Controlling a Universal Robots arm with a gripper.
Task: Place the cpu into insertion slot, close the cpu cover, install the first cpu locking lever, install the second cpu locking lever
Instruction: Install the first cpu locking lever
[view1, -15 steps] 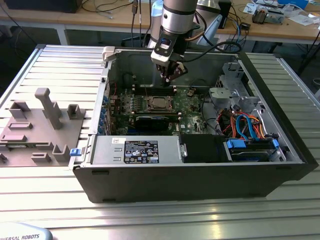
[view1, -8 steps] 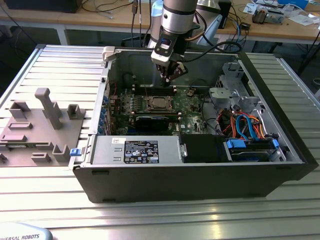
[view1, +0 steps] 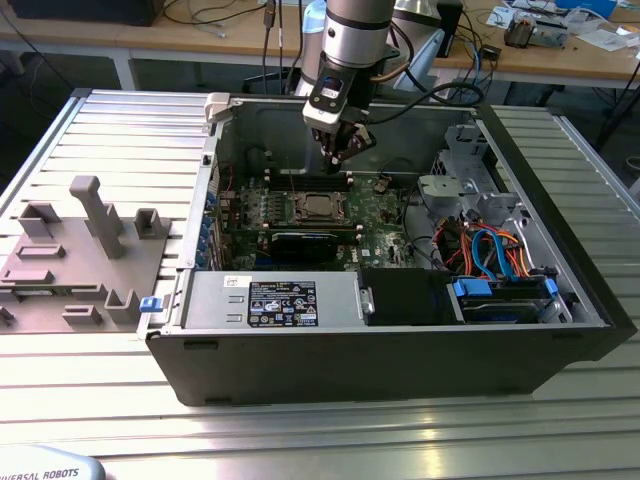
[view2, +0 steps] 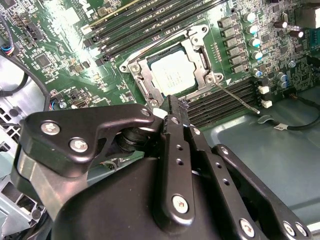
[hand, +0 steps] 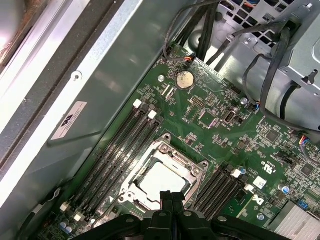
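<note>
The cpu (view2: 174, 75) is seated in the insertion slot (view2: 204, 59), held down by the cpu cover (view2: 196, 40) laid flat around it. One locking lever (view2: 237, 97) is seen splayed over the memory slots (view2: 220, 107), seemingly unlatched. The tool (view2: 172, 102), pinched narrow and empty, is poised beside the insertion slot, apparently for pushing.

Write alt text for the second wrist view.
The black gripper, jaws shut, hangs close to the cpu, which lies framed by the silvery cpu cover on the green motherboard. A thin locking lever sticks out beside it.
</note>
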